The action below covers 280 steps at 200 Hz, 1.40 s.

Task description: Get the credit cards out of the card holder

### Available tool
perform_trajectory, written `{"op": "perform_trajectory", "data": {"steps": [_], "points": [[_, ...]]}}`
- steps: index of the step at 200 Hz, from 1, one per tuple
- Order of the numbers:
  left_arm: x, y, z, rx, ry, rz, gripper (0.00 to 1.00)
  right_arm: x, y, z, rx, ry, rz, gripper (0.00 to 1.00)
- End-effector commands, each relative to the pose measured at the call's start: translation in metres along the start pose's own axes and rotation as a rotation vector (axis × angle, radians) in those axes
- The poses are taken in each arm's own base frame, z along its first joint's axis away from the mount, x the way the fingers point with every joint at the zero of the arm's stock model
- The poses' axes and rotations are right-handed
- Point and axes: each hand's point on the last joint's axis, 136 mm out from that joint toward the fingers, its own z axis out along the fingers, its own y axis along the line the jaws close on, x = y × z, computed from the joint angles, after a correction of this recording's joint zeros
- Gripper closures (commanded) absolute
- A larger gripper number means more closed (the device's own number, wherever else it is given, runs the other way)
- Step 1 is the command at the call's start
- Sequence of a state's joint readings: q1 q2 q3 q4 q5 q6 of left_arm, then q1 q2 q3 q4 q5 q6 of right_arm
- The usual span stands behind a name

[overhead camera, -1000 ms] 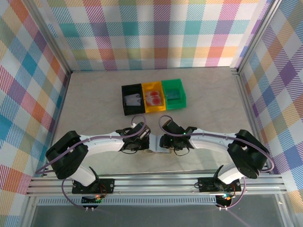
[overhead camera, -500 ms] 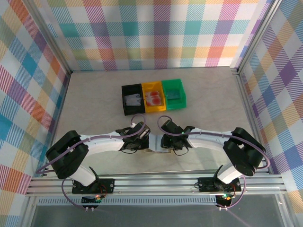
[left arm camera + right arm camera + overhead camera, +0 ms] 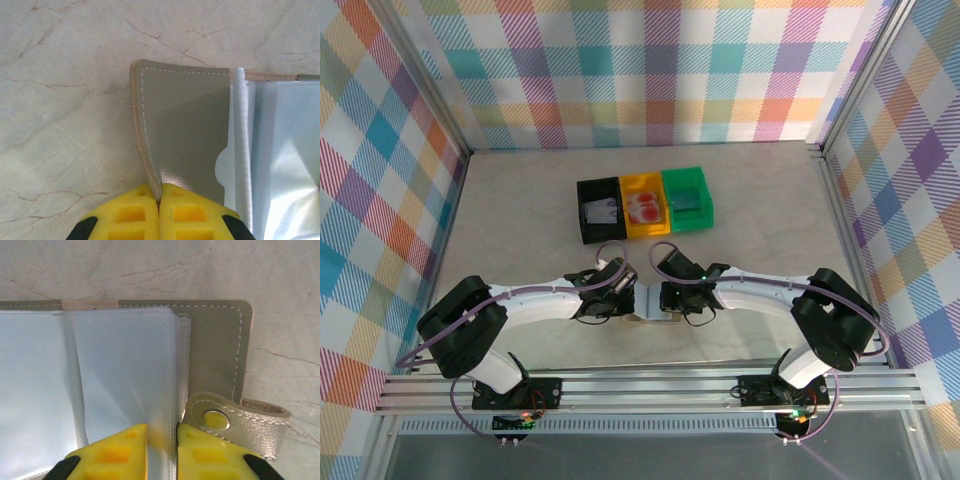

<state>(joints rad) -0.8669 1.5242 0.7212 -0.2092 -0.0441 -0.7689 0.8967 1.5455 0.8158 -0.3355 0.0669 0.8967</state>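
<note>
Card holder [image 3: 647, 314] lies open on the table [image 3: 520, 220] at about 6 o'clock, bins [image 3: 645, 208] off toward 12. Left fingers [image 3: 125, 220] are clamped on its 9 o'clock cover. Right fingers [image 3: 115, 452] are still part open around the edge of the clear sleeves [image 3: 125, 365] at 3 o'clock. Looks like the hold-open-and-hunt step. Next move needs a card edge, not just plastic.
</note>
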Motion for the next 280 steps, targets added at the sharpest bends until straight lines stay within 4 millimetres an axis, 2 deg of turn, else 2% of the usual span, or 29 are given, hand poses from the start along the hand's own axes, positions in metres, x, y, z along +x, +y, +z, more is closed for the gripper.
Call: {"op": "perform_trajectory", "data": {"steps": [1,24,81,125,155,185,219,258,267,280], "points": [[0.01,0.006,0.006,-0.017,0.047,0.01,1.0,-0.011,0.057,-0.023,-0.185,-0.027,-0.061,0.82],[0.008,0.005,0.004,-0.017,0.043,0.016,1.0,-0.013,0.067,-0.031,-0.199,-0.036,-0.078,0.83],[0.005,0.006,-0.003,-0.021,0.026,0.027,1.0,-0.009,0.086,-0.032,-0.268,-0.021,-0.09,0.84],[0.004,0.006,-0.006,-0.018,0.016,0.029,1.0,-0.006,0.097,-0.026,-0.33,-0.004,-0.077,0.81],[0.003,0.008,-0.011,-0.018,0.007,0.039,1.0,-0.005,0.093,-0.018,-0.314,0.006,-0.054,0.79],[0.002,0.007,-0.017,-0.004,-0.01,0.045,1.0,-0.003,0.08,-0.011,-0.268,0.001,-0.011,0.76],[0.005,0.009,-0.016,-0.006,-0.001,0.05,1.0,-0.001,0.073,-0.004,-0.258,0.011,0.026,0.76],[0.008,0.014,-0.016,-0.019,0.008,0.053,0.88,-0.001,0.065,0.001,-0.24,0.007,0.037,0.76],[0.011,0.017,-0.017,-0.03,0.019,0.055,0.83,0.0,0.066,0.002,-0.245,0.015,0.028,0.76],[0.011,0.018,-0.019,-0.032,0.016,0.056,0.67,0.001,0.068,0.005,-0.246,0.026,0.023,0.76]]}}
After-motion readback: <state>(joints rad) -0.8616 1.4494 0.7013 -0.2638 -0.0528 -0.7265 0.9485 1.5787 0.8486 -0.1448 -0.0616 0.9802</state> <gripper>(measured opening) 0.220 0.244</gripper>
